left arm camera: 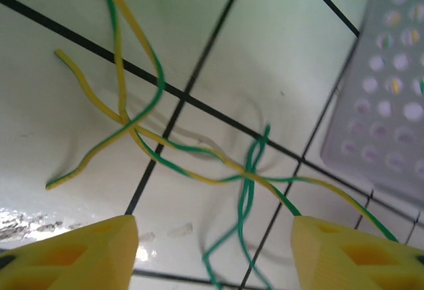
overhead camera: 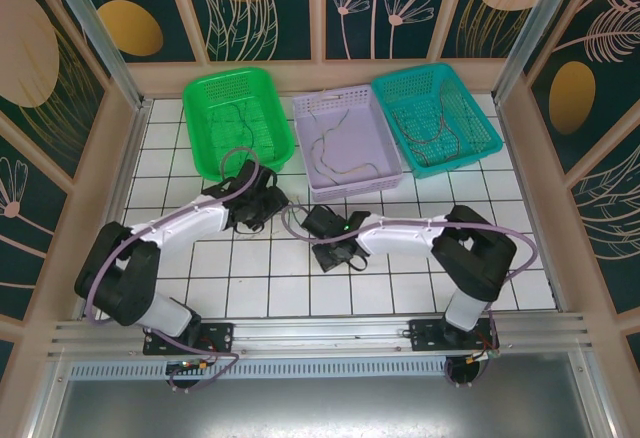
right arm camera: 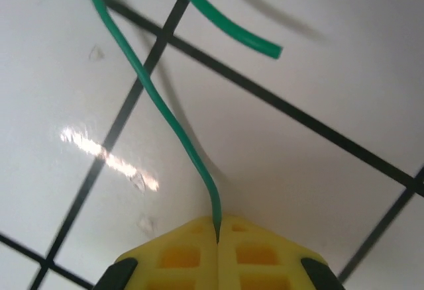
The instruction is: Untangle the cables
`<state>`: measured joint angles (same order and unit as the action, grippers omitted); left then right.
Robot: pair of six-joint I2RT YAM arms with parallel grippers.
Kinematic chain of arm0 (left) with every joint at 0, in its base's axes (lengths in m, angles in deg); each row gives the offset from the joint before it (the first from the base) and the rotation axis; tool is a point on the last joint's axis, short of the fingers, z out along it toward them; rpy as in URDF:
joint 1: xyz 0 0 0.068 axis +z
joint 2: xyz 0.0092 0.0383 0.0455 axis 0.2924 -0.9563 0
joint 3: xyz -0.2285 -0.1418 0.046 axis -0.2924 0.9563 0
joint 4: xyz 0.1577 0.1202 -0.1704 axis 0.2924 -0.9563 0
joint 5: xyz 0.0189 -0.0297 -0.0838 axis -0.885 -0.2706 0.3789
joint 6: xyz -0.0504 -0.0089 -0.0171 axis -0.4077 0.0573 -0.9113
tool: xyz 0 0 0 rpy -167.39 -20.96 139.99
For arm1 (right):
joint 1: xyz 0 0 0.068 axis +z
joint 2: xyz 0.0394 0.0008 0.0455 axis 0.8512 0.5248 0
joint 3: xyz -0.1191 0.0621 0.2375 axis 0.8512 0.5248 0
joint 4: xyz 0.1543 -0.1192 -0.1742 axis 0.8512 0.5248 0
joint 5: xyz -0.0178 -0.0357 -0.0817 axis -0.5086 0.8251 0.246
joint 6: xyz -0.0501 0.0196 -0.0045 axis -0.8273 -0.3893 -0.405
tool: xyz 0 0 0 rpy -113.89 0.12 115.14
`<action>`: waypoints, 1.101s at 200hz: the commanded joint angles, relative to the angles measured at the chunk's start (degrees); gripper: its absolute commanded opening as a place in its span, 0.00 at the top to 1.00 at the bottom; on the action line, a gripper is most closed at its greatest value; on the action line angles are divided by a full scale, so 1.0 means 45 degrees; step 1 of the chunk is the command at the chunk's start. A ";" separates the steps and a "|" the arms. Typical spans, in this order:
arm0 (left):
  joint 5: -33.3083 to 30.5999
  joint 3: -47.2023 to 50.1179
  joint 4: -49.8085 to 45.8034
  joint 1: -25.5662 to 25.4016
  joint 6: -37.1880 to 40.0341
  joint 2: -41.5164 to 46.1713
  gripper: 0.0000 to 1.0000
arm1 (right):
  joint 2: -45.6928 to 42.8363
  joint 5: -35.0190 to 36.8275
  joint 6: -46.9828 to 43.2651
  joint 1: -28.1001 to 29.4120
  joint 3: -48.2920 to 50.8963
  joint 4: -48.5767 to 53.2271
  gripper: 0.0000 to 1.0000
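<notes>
Right gripper is clamped tight, its fingers pressed together on a green wire pinched in the seam, and the wire curves away over the white tiled table. The left gripper hangs spread wide and grips nothing, low over the cables: yellow-green and green strands crossing in a loose knot flat on the tiles, near the corner of the lilac basket. From above, more thin wires lie inside the green basket, the lilac one and the teal basket behind the arms.
</notes>
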<state>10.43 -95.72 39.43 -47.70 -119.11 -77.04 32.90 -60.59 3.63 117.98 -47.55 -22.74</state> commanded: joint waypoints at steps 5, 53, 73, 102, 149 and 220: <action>-0.0656 -0.0291 0.0749 0.0085 -0.0626 -0.1098 0.36 | -0.1500 -0.0526 -0.0270 0.0165 0.0435 0.0498 1.00; -0.0929 -0.0657 0.1120 0.0085 -0.0677 -0.2223 0.44 | -0.4192 -0.1566 0.0167 0.0159 0.0821 0.1356 1.00; -0.0852 -0.0857 0.1144 0.0085 -0.0581 -0.2395 0.45 | -0.5448 -0.2022 0.0644 0.0121 0.1071 0.1558 1.00; -0.0708 -0.1014 0.1184 0.0087 -0.0530 -0.2359 0.45 | -0.7168 -0.2490 0.1276 -0.0265 0.1370 0.1499 1.00; -0.1078 -0.1986 0.0139 0.0086 -0.0387 -0.0319 0.36 | -0.8337 -0.1812 0.0462 -0.1194 0.1092 0.1278 1.00; 0.1972 -0.2398 0.1946 0.0116 -0.1243 0.1812 0.43 | -0.8359 -0.3745 0.0316 -0.3794 0.0836 -0.1329 1.00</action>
<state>10.69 -107.66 43.91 -47.44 -120.14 -68.71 -4.32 -70.17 3.66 105.24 -41.96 -20.64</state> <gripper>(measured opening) 0.598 0.051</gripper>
